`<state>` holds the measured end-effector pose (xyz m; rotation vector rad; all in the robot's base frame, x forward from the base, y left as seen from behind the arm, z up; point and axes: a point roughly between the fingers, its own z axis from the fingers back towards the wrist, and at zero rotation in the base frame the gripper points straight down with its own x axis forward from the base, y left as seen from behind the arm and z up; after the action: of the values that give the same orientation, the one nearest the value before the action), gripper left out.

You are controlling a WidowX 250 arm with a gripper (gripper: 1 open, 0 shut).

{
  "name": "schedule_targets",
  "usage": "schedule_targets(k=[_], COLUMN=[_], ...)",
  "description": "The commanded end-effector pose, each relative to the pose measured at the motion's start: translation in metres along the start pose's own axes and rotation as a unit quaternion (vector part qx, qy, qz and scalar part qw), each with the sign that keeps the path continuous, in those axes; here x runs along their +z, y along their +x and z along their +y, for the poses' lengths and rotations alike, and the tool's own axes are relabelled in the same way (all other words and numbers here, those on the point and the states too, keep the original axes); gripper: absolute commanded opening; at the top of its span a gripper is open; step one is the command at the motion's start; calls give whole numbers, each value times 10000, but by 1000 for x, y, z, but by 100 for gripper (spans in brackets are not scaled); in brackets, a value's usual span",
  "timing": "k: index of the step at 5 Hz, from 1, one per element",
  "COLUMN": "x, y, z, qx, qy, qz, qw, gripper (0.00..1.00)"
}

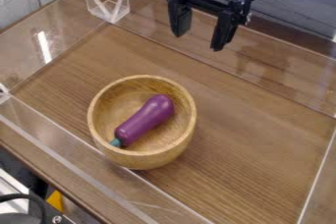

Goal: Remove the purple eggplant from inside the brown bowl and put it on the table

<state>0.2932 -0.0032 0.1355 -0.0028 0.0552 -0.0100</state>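
Note:
The purple eggplant (144, 118) lies slanted inside the brown bowl (102, 98), its teal stem tip toward the lower left. The bowl rests on the table (262, 130), left of centre. My gripper (199, 28) hangs above the far part of the table, pointing down, its two black fingers spread apart with nothing between them. It is well up and to the right of the bowl, not touching it.
Clear acrylic walls (53, 46) border the tabletop on all sides. A clear acrylic bracket (108, 4) stands at the far left corner. Bare wood extends to the right of the bowl and in front of it.

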Motion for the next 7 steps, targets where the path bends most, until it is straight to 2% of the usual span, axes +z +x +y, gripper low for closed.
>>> schedule_targets(k=[1, 3, 5, 6, 7], x=[-5, -9, -21, -23, -22], y=[-3, -45, -68, -70, -66], z=[10, 24, 51, 44, 38], qx=[-7, 193, 105, 207, 279], qy=[-18, -61, -32, -49, -77], qz=[73, 45, -70, -140, -138], qw=[10000, 9998, 9999, 9997, 9995], gripper=[100, 100, 100, 100, 100])
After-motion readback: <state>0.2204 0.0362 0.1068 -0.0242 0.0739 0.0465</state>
